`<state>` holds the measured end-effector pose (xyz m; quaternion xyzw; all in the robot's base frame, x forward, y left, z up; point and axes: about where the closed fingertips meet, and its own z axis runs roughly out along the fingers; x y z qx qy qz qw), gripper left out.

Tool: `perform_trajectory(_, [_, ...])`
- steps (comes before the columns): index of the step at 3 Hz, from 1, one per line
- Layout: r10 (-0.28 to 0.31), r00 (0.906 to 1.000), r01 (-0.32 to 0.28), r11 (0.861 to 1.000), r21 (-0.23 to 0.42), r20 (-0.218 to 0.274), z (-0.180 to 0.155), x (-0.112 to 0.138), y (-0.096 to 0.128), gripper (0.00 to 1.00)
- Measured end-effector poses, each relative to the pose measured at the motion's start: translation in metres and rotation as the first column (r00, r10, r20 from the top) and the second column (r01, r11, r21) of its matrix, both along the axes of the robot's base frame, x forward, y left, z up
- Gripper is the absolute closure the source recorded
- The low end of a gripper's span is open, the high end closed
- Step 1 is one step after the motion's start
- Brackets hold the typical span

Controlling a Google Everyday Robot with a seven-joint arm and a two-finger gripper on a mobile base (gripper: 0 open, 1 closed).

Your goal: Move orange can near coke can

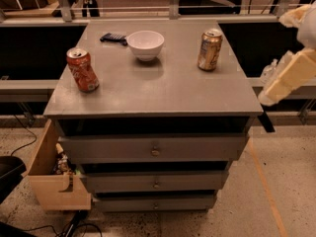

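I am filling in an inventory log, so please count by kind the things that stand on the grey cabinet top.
Drink cans: 2 (orange can, coke can)
Bowls: 1 (white bowl)
Dark flat object: 1
Total: 4
The gripper hangs off the right edge of the cabinet, touching none of them.

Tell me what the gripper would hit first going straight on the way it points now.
The gripper, right of the cabinet top, slants down and left. Straight on, it would probably meet that top's front right corner first, not the orange can; depth is unclear.
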<state>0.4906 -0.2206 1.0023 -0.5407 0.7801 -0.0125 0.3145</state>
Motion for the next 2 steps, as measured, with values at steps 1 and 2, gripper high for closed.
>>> perform_trajectory(1, [-0.023, 0.9906, -0.005, 0.979, 0.205, 0.135, 0.014, 0.051, -0.005, 0.00])
perform_trajectory(2, [-0.022, 0.9718, -0.089, 0.887, 0.453, 0.235, 0.029, 0.110, 0.012, 0.00])
